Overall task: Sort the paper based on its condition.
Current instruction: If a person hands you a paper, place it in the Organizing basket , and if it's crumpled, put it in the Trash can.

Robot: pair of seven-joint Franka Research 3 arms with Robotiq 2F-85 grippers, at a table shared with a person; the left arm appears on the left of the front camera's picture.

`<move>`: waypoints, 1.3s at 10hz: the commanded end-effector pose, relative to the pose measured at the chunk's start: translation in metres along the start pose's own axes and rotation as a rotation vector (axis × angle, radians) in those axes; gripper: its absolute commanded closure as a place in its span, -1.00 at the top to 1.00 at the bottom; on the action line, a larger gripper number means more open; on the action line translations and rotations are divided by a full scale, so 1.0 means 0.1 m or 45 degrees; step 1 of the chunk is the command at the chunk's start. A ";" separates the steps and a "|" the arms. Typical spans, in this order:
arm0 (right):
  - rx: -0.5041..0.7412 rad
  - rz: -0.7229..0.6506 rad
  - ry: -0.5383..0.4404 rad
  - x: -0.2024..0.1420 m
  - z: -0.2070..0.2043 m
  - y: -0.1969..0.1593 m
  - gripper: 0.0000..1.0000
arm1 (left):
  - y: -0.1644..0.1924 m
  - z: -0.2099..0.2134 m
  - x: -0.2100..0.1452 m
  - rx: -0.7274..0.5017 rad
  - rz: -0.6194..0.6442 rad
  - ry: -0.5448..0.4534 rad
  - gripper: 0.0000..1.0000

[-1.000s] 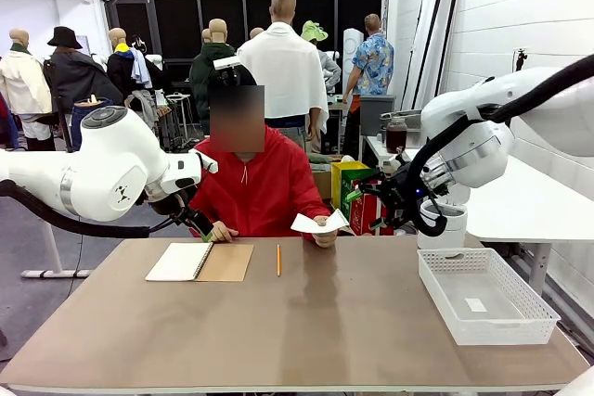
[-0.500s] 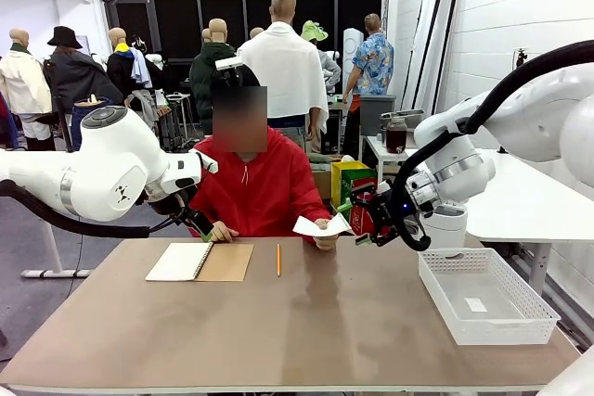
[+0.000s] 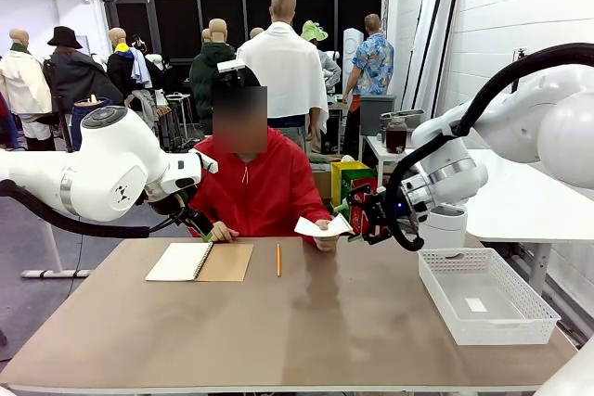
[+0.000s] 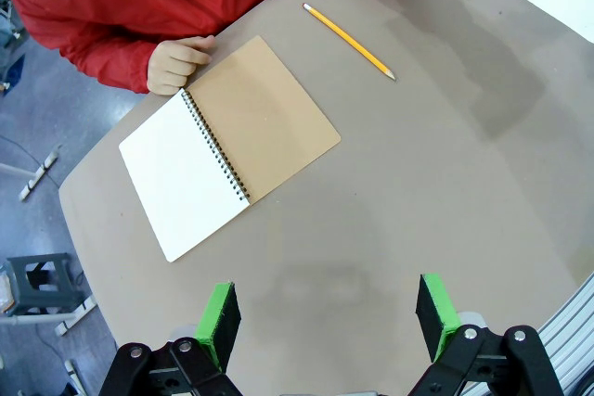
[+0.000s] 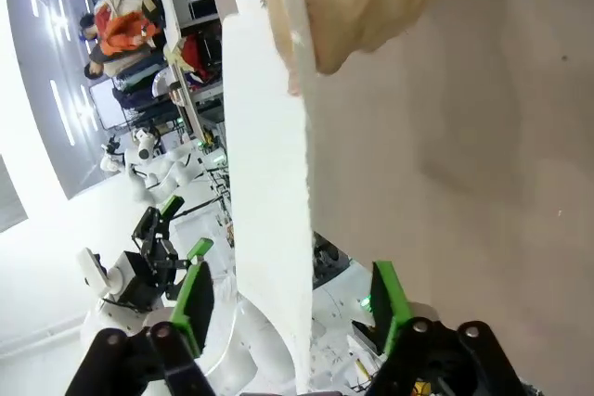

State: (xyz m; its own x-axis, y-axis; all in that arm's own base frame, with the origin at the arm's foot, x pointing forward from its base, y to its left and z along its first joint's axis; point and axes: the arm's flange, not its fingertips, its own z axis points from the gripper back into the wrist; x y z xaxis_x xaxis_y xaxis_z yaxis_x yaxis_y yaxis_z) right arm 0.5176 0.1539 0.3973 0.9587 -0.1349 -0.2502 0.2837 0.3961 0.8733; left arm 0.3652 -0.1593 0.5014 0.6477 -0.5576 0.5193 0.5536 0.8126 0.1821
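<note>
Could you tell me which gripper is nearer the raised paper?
The right gripper, open at the thin white sheet in the person's hand; the left gripper hangs by the brown spiral notebook.

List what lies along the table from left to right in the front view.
notebook → pencil → paper, held up by the person's hand → right gripper → basket

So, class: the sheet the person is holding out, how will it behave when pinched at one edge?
Probably floppy: the paper is a thin sheet, held only by the person's hand. Likely very light, so the open right gripper needs little force. Its rough edge suggests easy tearing.
</note>
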 end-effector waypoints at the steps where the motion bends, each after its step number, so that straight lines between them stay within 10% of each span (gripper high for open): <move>1: 0.012 -0.026 -0.040 0.01 -0.04 0.04 0.49 | 0.01 -0.01 0.00 -0.003 -0.008 -0.006 1.00; 3: 0.027 0.038 -0.069 -0.04 -0.03 0.07 0.11 | 0.01 -0.01 0.00 -0.003 -0.008 -0.006 1.00; 10: -0.024 -0.029 -0.083 0.02 -0.06 -0.06 -0.02 | 0.01 -0.01 0.00 -0.003 -0.008 -0.006 1.00; 13: -0.026 -0.040 -0.095 0.05 -0.08 -0.08 -1.00 | 0.01 -0.01 0.00 -0.003 -0.008 -0.006 1.00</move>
State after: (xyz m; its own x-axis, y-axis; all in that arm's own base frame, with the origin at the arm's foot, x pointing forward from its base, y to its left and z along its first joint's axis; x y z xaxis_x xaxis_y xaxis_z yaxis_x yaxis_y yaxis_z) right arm 0.5197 0.1536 0.3887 0.9525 -0.1904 -0.2375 0.2977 0.4193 0.8577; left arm 0.3652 -0.1593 0.5014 0.6477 -0.5576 0.5193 0.5536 0.8126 0.1821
